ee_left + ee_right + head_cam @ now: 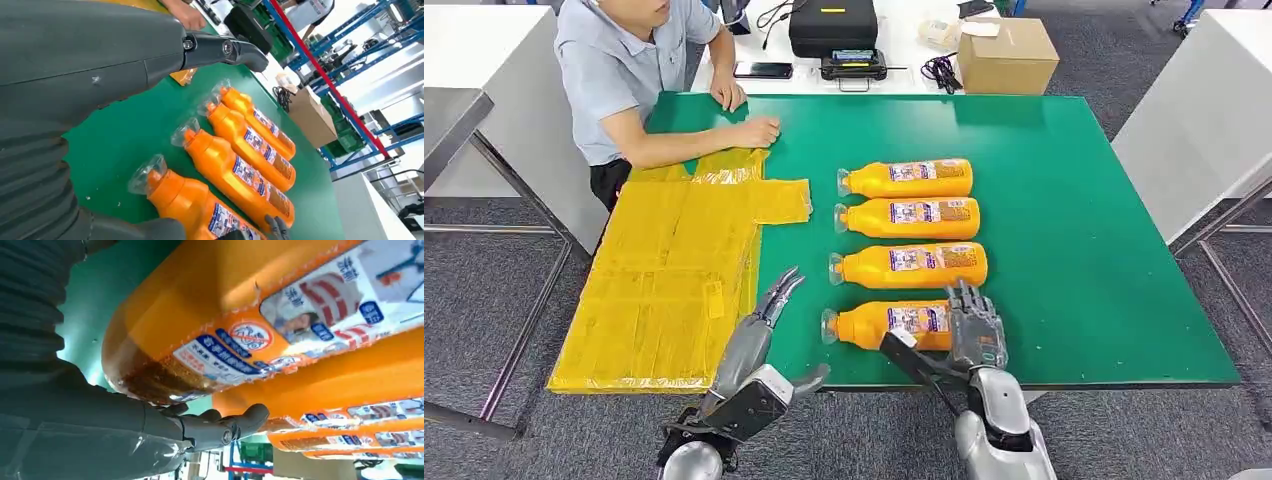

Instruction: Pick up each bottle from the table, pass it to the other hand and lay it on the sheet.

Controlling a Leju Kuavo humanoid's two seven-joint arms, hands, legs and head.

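Several orange bottles lie side by side on the green table point(1064, 250), caps towards the yellow sheet point(674, 270) spread at the left. The nearest bottle point(879, 324) point(190, 205) point(210, 315) still lies flat on the table. My right hand point(974, 325) point(150, 435) arches over its base end, fingers point(225, 427) reaching down the far side and the thumb stretched along the near side, not clamped. Between the sheet and the bottle caps my left hand point(769, 320) point(100, 65) hovers open and holds nothing, fingers point(225, 50) straight.
A person point(639, 70) sits at the far left corner with one hand resting on the sheet's far end. A cardboard box point(1007, 55), a black case point(832, 25) and a phone point(762, 70) lie on the white table behind. White tables flank both sides.
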